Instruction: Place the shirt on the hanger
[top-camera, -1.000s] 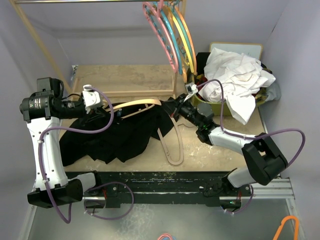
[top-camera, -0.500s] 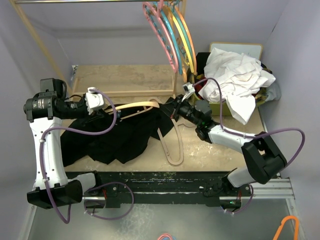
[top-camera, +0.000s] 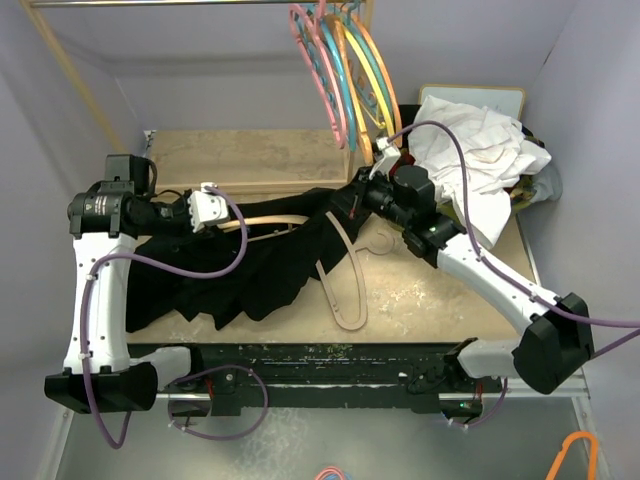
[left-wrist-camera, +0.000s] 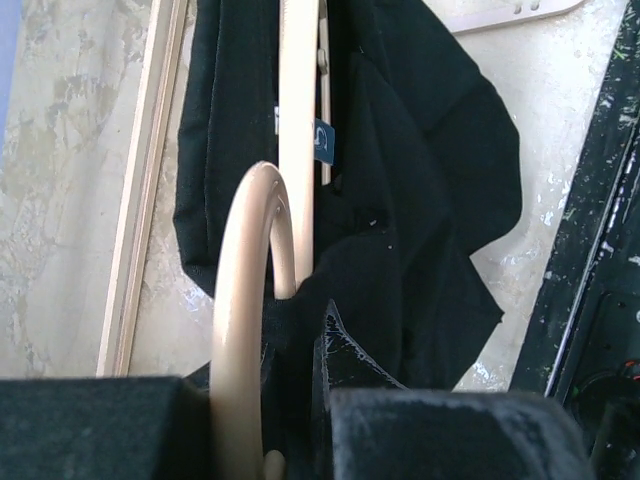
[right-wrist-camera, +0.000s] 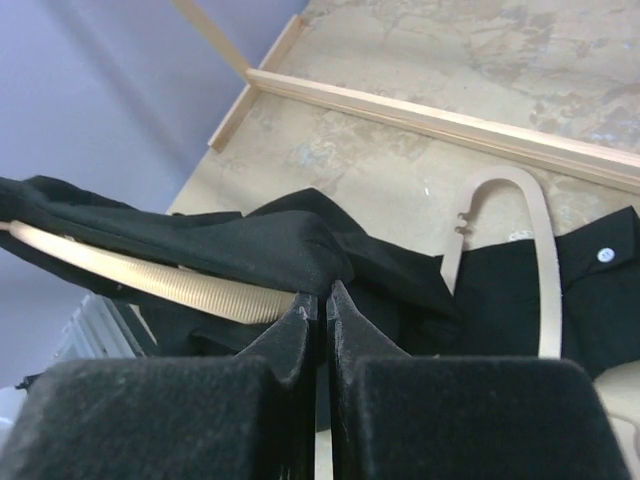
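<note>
The black shirt (top-camera: 240, 270) lies spread over the table's left half, and its right end is lifted. My left gripper (top-camera: 218, 216) is shut on the cream hanger (top-camera: 265, 220) at its hook (left-wrist-camera: 243, 300). The hanger's arm (left-wrist-camera: 298, 120) runs into the shirt (left-wrist-camera: 420, 200). My right gripper (top-camera: 362, 198) is shut on a fold of the shirt (right-wrist-camera: 250, 245) and holds it above the table. Its fingertips (right-wrist-camera: 322, 298) pinch the cloth just over the hanger's ribbed arm (right-wrist-camera: 150, 282).
A pinkish-tan hanger (top-camera: 345, 285) lies on the table partly under the shirt and also shows in the right wrist view (right-wrist-camera: 542, 270). Coloured hangers (top-camera: 340, 70) hang on the wooden rack. White cloth (top-camera: 470, 160) fills a bin at the back right. A wooden rail (top-camera: 250, 186) crosses behind.
My right gripper has risen and moved back with the shirt's edge. My left gripper has moved down, and the hanger has gone further under the shirt.
</note>
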